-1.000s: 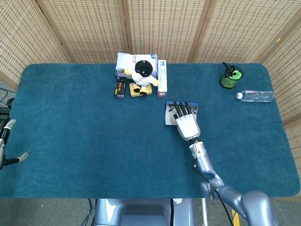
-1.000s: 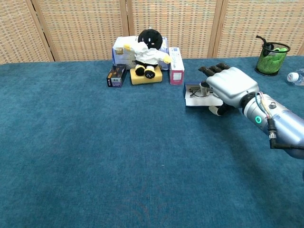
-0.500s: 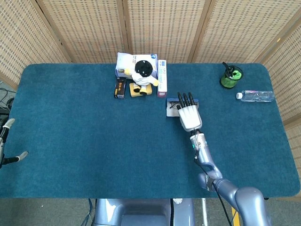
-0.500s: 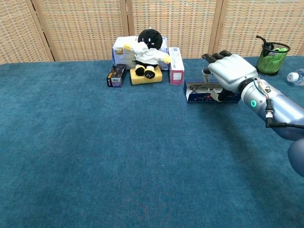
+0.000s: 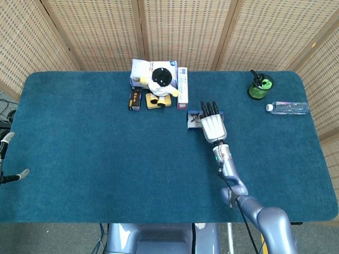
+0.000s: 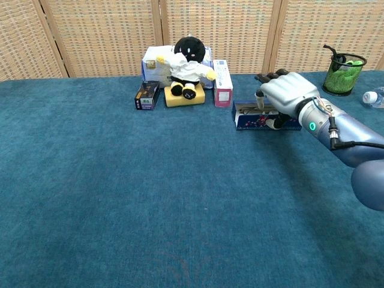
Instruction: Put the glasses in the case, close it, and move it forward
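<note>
Case (image 6: 257, 116), a low blue box with a patterned side, sits under the right hand (image 6: 285, 95), its lid not clearly down; glasses (image 6: 247, 110) show as thin wire at its left end. Right hand lies palm-down, fingers over the far edge, thumb against the near side. Best to press the lid flat, then push evenly, wrist low; left hand (image 5: 6, 159) waits open, well apart.

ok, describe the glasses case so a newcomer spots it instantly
Start at the plush toy at the table's far middle, then go right past the flat-lying pink-and-white box. The glasses case is the low blue rectangular box there, the only item under the right hand.
</note>
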